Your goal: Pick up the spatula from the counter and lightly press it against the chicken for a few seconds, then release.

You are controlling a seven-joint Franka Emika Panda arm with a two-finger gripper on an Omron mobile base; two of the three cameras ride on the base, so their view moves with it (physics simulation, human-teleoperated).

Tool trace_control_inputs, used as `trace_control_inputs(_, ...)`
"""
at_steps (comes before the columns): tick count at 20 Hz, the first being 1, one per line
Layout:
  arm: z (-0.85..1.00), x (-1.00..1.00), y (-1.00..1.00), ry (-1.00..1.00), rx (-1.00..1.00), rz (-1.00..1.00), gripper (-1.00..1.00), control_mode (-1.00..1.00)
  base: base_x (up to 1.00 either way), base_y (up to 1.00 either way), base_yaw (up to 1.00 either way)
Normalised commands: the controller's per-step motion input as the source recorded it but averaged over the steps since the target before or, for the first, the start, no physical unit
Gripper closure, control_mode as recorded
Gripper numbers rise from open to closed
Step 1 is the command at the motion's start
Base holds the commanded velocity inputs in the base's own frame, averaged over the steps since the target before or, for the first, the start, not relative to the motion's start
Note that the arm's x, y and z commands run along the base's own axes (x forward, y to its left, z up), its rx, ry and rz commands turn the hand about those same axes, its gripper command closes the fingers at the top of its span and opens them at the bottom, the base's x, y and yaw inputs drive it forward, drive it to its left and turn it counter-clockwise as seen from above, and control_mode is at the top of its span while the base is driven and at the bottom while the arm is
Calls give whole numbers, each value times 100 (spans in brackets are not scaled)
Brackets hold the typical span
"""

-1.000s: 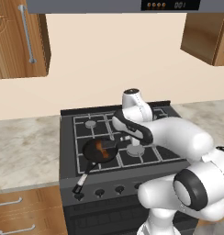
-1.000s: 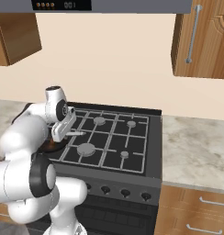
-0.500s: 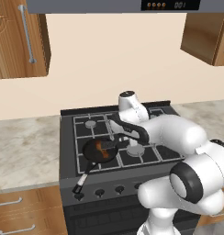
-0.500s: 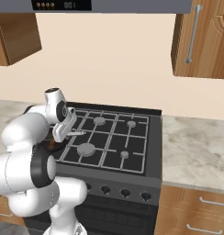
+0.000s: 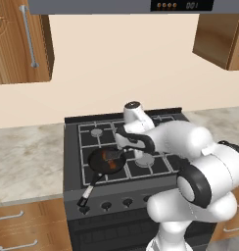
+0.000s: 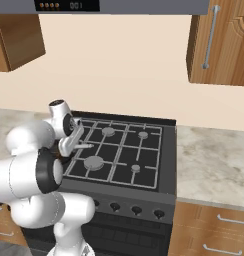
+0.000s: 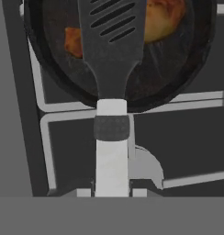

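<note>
Gripper (image 7: 111, 193) clamped on handle end of spatula (image 7: 111, 69), prob light & stiff, its slotted blade well ahead of fingers over chicken (image 7: 162, 18) in frying pan (image 7: 180, 78).

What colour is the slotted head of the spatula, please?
The spatula head is dark grey, nearly black; the hand view shows it best.

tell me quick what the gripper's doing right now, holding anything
Gripper: closed on the spatula, held by its handle, blade over the pan.
</note>
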Motion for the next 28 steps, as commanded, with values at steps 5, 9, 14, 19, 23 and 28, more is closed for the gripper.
trace_control_inputs(5,-23,20,0,0,-3,0,100,-100,0,0,0)
trace_control_inputs(9,-21,20,2,0,-3,0,100,-100,0,0,0)
trace_control_inputs(14,-20,11,3,-1,-3,0,100,-100,0,0,0)
trace_control_inputs(19,-15,0,6,-1,-3,0,100,-100,0,0,0)
trace_control_inputs(23,-17,0,9,-2,-3,0,100,-100,0,0,0)
trace_control_inputs(28,-20,0,7,-3,-3,0,100,-100,0,0,0)
